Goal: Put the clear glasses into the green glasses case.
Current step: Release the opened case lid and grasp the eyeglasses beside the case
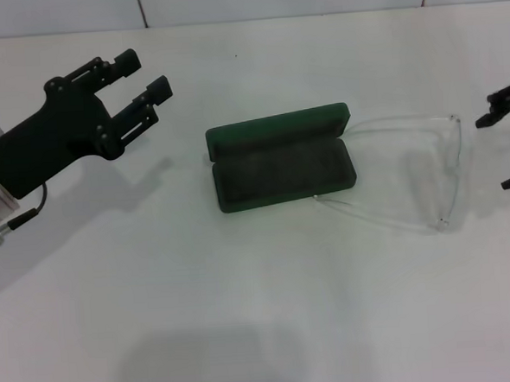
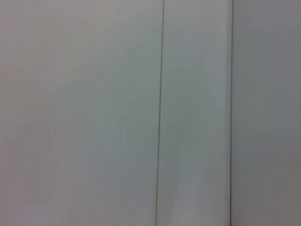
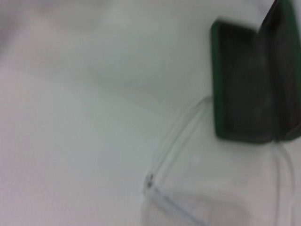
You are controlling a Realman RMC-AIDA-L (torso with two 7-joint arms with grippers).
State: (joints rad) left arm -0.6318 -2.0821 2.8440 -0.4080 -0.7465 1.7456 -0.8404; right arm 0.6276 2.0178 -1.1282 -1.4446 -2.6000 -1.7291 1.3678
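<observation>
The green glasses case [image 1: 279, 159] lies open in the middle of the white table, lid tilted back and dark lining empty. Just right of it lie the clear glasses [image 1: 410, 177] with their arms unfolded; the arm tips reach the case's right end. My right gripper [image 1: 492, 152] is at the right edge of the head view, open, its fingers either side of the height of the glasses' front and just apart from it. The right wrist view shows the case [image 3: 249, 94] and both thin arms of the glasses [image 3: 174, 136]. My left gripper [image 1: 146, 72] hangs open at the far left, well away from the case.
The white table [image 1: 262, 312] stretches bare around the case. A pale wall with vertical seams [image 2: 161, 113] fills the left wrist view and borders the table's far edge.
</observation>
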